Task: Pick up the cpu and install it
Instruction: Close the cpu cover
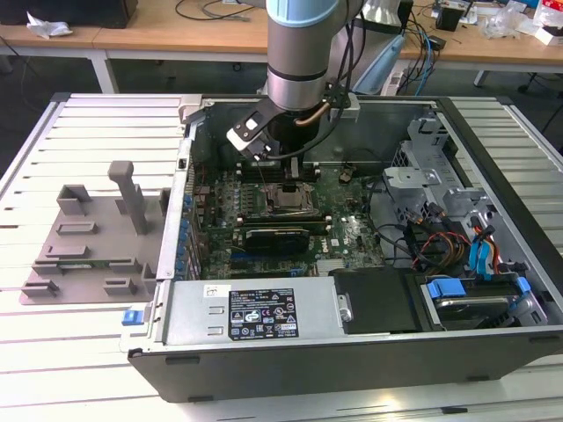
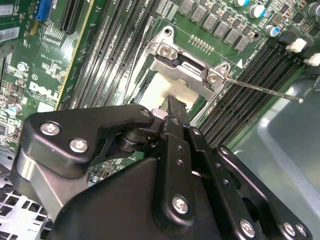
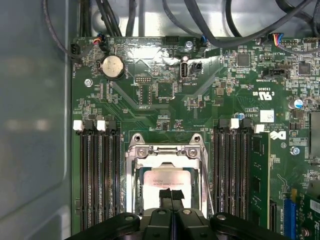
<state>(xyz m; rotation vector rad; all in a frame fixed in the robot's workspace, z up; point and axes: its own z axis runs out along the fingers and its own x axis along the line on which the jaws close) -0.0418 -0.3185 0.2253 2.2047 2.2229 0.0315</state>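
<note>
The arm (image 1: 299, 53) reaches down into the open computer case (image 1: 327, 175) on the table (image 1: 88, 123), right over the green board (image 3: 165, 95). The cpu (image 3: 167, 179) lies flat in the middle of the metal socket frame (image 3: 166, 150).

In the first wrist view the jaws are squeezed together. The two black fingertips (image 3: 165, 199) sit side by side with only a thin line between them, and I see nothing held there.

What matters is where the chip lies from the jaws. It is straight under them, not off to one side. The tips hang over the half of the chip that is far from the frame's end with the two screws (the chip is square, so it has no long side to line up with).

In the second wrist view one fingertip (image 2: 172, 107) points down at the pale chip, very close. I cannot tell if it touches. The thin lever rod (image 2: 260, 90) sticks out beside the frame, apart from the jaws.
</note>
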